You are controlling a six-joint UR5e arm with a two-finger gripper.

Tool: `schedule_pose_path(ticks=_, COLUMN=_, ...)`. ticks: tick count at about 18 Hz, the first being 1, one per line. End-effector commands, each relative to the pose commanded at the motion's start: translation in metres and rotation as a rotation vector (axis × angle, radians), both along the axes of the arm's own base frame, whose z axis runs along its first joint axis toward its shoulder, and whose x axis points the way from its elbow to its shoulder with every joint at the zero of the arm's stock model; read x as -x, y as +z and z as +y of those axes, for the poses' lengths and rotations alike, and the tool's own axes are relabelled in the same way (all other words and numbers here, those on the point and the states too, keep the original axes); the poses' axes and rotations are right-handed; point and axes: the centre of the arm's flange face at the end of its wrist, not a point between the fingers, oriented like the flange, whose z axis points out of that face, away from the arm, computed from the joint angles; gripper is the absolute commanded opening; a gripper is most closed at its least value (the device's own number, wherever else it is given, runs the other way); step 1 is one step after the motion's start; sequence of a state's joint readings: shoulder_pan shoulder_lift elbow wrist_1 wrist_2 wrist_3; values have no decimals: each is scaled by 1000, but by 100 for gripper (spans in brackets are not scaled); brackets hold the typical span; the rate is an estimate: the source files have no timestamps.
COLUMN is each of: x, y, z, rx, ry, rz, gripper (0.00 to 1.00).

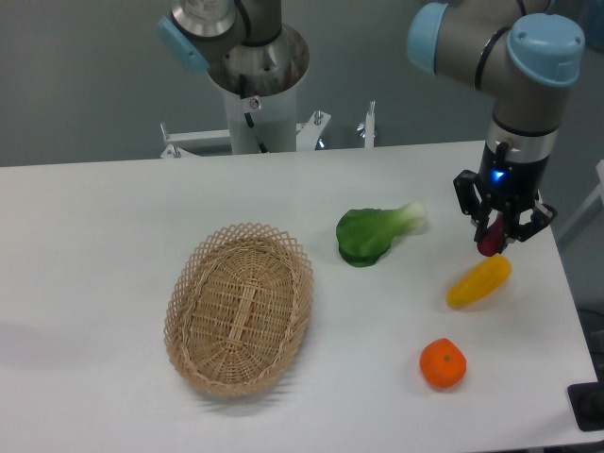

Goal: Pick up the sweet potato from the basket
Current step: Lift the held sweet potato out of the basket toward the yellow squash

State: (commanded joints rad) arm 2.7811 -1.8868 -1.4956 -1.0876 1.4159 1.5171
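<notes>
Gripping the sweet potato (489,239) between closed pincer (497,237) fingers, far from the basket (239,309)

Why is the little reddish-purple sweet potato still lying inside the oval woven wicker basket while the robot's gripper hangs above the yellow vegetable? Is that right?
Not quite. The small reddish-purple sweet potato is not in the oval tan wicker basket, which holds nothing. The camera view shows it clamped in the two-finger gripper, hanging just above the long yellow vegetable on the white table. The rest is right.
</notes>
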Motion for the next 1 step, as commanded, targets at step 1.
schedule_pose_path(ticks=1, x=0, y=-1, z=0, rx=1, ry=0, rz=-1, gripper=26)
